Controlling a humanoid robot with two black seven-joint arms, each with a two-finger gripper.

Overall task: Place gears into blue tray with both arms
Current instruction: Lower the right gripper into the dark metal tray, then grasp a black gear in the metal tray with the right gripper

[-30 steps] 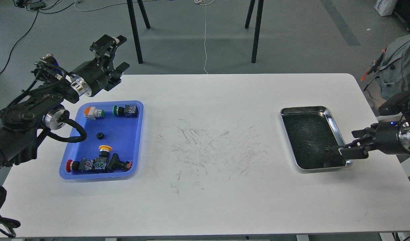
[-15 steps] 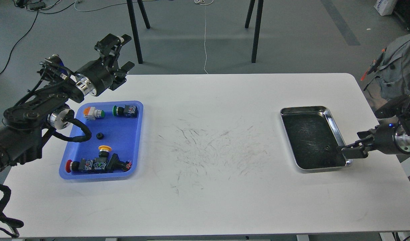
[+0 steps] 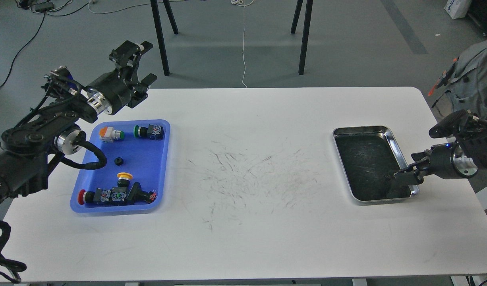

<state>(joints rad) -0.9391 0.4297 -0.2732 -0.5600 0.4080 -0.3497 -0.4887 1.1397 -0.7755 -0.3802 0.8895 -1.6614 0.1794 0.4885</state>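
Note:
The blue tray (image 3: 146, 159) lies at the table's left. One small black gear (image 3: 118, 161) rests on its floor near the middle, among several coloured push-button switches (image 3: 116, 194). My left gripper (image 3: 143, 61) hovers above the table's far left edge, beyond the tray's far rim, open and holding nothing. My right gripper (image 3: 400, 177) reaches from the right into the near right corner of the silver metal tray (image 3: 364, 131). Its dark fingers blend with the tray's dark inside, so their state is unclear. I cannot make out a gear at its tip.
Two switches (image 3: 148, 131) sit along the blue tray's far side. The wide white table (image 3: 251, 139) between the two trays is scuffed. Black stand legs (image 3: 160, 37) rise behind the table's far edge. A grey bag (image 3: 472, 79) sits at the far right.
My right gripper drew back to the right, then moved left again into the silver tray's near corner, and lowered. My left gripper shifted slightly above the far edge.

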